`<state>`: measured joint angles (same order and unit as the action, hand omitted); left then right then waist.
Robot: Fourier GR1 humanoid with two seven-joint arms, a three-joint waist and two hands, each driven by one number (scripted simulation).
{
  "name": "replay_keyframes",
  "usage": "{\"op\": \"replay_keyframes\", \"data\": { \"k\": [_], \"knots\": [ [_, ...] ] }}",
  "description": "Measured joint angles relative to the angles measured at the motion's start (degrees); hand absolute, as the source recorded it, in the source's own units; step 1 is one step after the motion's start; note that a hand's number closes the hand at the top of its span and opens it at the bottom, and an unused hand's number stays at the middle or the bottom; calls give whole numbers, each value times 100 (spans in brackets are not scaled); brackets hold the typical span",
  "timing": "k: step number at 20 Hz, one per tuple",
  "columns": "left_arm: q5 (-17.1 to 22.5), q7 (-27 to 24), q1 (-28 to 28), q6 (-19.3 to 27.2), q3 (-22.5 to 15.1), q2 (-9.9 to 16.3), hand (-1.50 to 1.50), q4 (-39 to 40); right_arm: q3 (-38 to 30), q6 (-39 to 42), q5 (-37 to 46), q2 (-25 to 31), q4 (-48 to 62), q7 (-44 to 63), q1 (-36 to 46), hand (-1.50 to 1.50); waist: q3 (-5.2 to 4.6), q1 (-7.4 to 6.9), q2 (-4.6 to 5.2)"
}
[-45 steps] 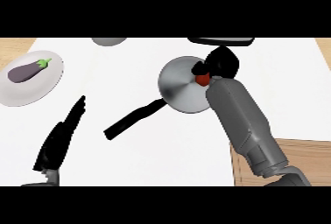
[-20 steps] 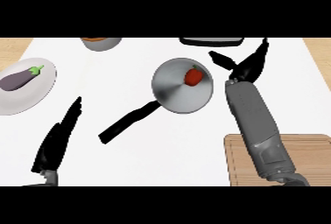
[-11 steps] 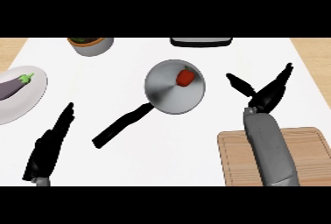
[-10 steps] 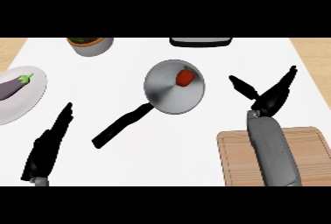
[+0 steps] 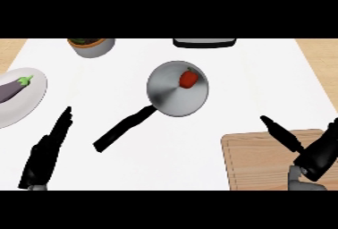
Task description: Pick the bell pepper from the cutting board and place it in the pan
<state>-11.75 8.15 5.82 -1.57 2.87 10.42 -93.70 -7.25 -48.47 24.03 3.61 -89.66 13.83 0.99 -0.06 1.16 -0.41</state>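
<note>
Red bell pepper (image 5: 189,79) inside pan (image 5: 173,94), toward 1 o'clock. Right robot hand (image 5: 315,154) spread open, empty, over cutting board (image 5: 254,163). Left robot hand (image 5: 46,154) closed, resting at 8 o'clock.

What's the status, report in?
Right hand open over cutting board, left hand closed, resting. Bell pepper in pan. Nothing obstructing.

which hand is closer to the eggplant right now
Left. The left hand sits just below the eggplant on its plate; the right hand is far across, over the cutting board.
</note>
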Motion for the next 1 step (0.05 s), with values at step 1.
{"op": "replay_keyframes", "data": {
  "k": [1],
  "knots": [
    [-22,36,-88,1,-7,-6,0,34,71,64,0,-22,-284,26,-277,-150,-1,-6,5]
  ]
}}
